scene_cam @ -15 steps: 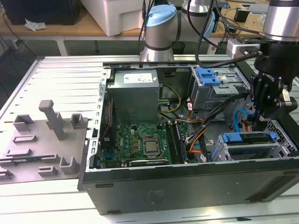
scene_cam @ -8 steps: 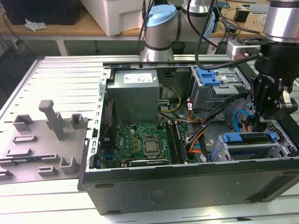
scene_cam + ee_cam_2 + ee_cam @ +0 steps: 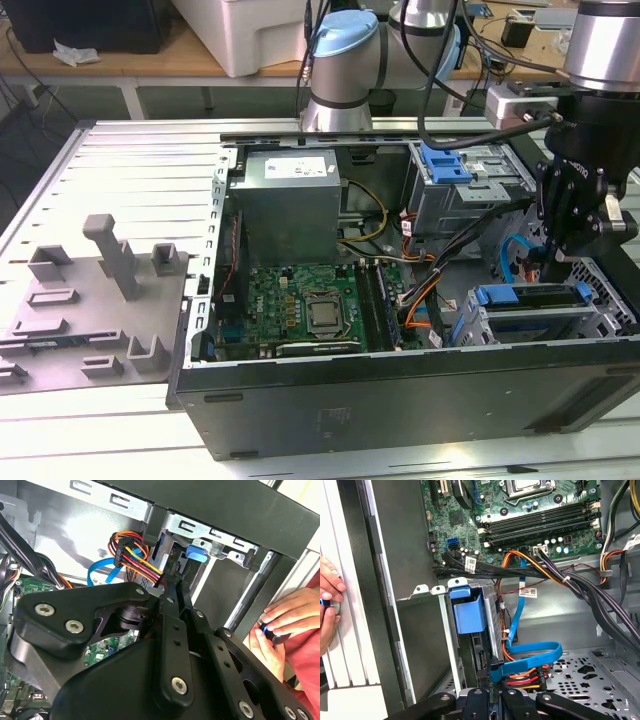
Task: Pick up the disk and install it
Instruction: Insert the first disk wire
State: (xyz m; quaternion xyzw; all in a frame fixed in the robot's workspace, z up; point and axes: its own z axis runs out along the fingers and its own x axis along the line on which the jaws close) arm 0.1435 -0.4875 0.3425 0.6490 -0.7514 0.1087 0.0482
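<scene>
The single black gripper (image 3: 548, 262) hangs inside an open computer case (image 3: 400, 400), at the exterior view's right, just above the far edge of a metal drive cage (image 3: 470, 330). It is nearly closed. In both wrist views its dark linkage (image 3: 170, 630) fills the foreground (image 3: 495, 705).

One disk (image 3: 530, 318) sits in that cage, in the near right corner of the case. It is a flat silver metal slab with a bright blue plastic rail along its upper edge. In the first wrist view it stands edge-on as a thin silver strip (image 3: 493, 625) touching a blue plastic tab (image 3: 468, 611).

One flat blue data cable (image 3: 535, 657) and one bundle of red, yellow, orange and black wires (image 3: 522, 680) end at the edge of the disk, just beside the gripper.

Counted in the exterior view:
- One robot arm (image 3: 340, 60), at the far side.
- One grey power supply box (image 3: 290, 200), in the far left of the case.
- One green motherboard (image 3: 290, 310), nearer, with one square processor socket (image 3: 323, 315).
- A second metal cage (image 3: 470, 195) at the far right, carrying one bare blue bracket (image 3: 445, 165).
- One grey moulded fixture (image 3: 90, 300) on the slatted metal counter (image 3: 130, 160), to the left of the case.

In the second wrist view, a person's two hands (image 3: 280, 625) rest outside the case wall, pinching a small blue object (image 3: 265, 628).
</scene>
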